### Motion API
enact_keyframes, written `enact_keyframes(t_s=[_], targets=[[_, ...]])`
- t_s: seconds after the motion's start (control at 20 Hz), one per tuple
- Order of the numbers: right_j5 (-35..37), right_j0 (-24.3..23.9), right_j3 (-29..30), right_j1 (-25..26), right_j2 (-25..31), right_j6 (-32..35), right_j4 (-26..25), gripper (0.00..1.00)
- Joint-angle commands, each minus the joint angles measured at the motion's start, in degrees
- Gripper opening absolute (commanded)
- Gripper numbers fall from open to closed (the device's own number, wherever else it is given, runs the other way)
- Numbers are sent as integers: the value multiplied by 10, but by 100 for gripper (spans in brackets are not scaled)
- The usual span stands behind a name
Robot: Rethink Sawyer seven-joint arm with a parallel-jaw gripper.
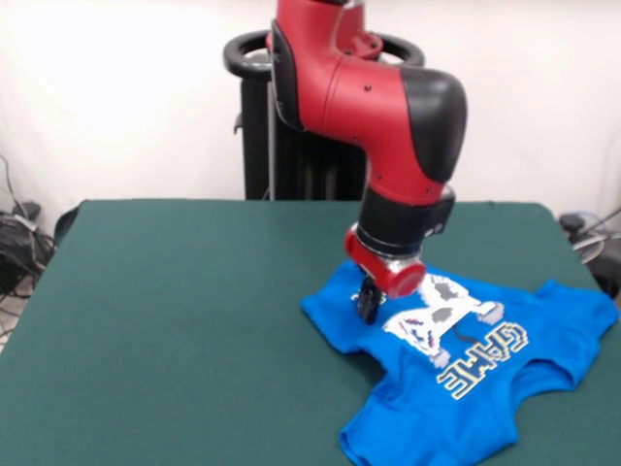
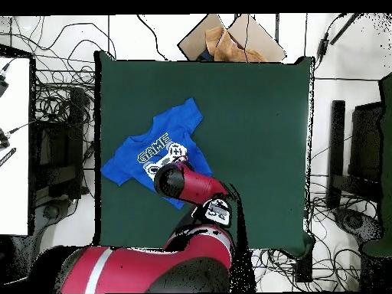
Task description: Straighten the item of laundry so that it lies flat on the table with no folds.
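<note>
The item of laundry (image 1: 466,379) is a bright blue T-shirt lying print side up on the green table (image 1: 194,291), with white "GAME" lettering showing. It sits toward the right and near side in the front view, its cloth slightly rumpled along the left side. My gripper (image 1: 368,307) points straight down and touches the shirt's upper left part. In the overhead view the shirt (image 2: 149,149) lies left of centre, and the arm's wrist (image 2: 174,181) covers its lower right part and hides the gripper.
The shirt reaches close to the table's right edge (image 1: 592,291) in the front view. An open cardboard box (image 2: 230,38) stands beyond the table's top edge in the overhead view. Cables lie on the floor (image 2: 61,138) round the table.
</note>
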Motion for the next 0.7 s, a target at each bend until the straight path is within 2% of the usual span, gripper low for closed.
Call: enact_keyframes(t_s=[0.05, 0.15, 0.35, 0.45, 0.7], targets=[[-9, 53, -102, 72, -66, 70, 37, 0], [-26, 91, -124, 107, -135, 80, 51, 0], [-22, 128, -148, 146, -197, 92, 66, 0], [-16, 140, -156, 158, -210, 98, 75, 0], [-21, 136, -161, 160, -198, 87, 73, 0]])
